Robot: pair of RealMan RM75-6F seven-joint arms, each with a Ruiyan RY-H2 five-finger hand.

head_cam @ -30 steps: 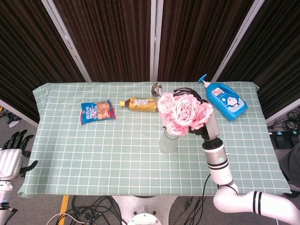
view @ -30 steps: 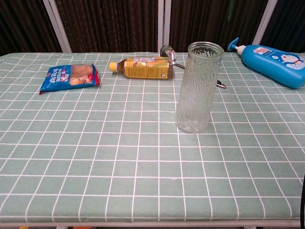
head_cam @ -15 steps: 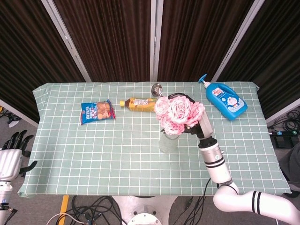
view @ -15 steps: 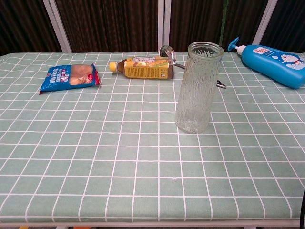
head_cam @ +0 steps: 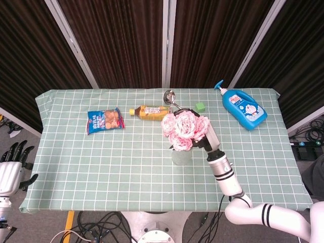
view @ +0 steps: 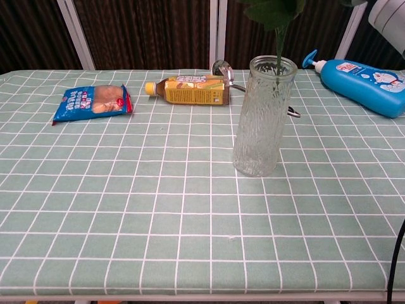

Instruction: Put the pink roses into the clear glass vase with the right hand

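Note:
The pink roses (head_cam: 183,129) hang directly over the clear glass vase (head_cam: 181,157), held in a bunch by my right hand (head_cam: 205,141), which is mostly hidden behind the blooms. In the chest view a green stem (view: 277,54) drops from the leaves at the top edge into the mouth of the vase (view: 261,120), which stands upright at mid-table. My left hand (head_cam: 11,166) hangs off the table's front left corner, fingers apart and holding nothing.
A blue snack bag (head_cam: 105,121) and a lying tea bottle (head_cam: 150,112) sit at the back left. A metal spoon (head_cam: 169,95) and a green cube (head_cam: 201,107) lie behind the vase. A blue pump bottle (head_cam: 243,109) lies at the back right.
My right hand has moved left and down with the roses, from right of the vase to above it. The stem now reaches into the vase mouth. The green cube has come into sight.

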